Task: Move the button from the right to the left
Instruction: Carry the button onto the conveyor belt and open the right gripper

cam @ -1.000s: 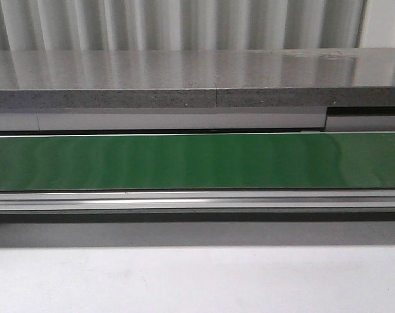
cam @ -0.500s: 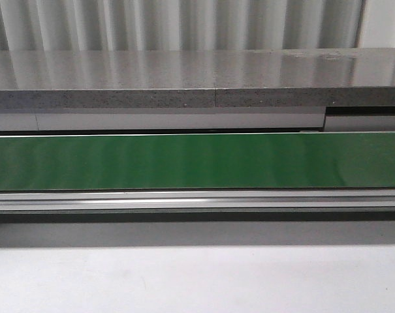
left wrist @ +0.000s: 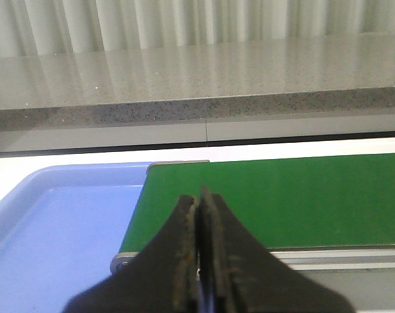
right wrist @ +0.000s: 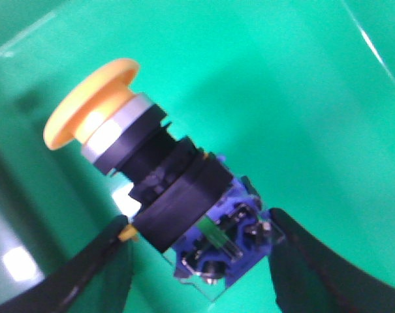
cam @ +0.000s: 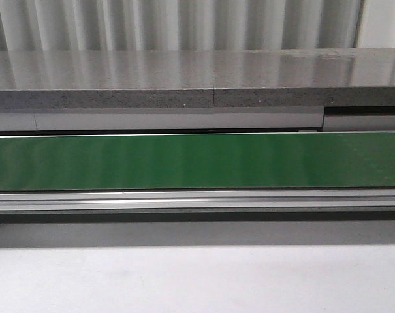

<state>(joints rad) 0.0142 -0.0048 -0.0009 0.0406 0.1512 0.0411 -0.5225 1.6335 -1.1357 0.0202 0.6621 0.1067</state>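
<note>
right gripper (right wrist: 200,254) holds button (right wrist: 158,189), fingers at contact block | button held above green bin | left gripper (left wrist: 200,261) clenched empty by green belt (left wrist: 282,195), blue tray (left wrist: 60,235) | advice: keep grip closed, carry button left

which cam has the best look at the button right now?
Right wrist view. The button fills the frame: yellow head, black body and blue contact block, held between the right gripper's fingers over a green surface. The front view shows only the bare green belt; the left wrist view shows belt and closed left gripper, no button.
</note>
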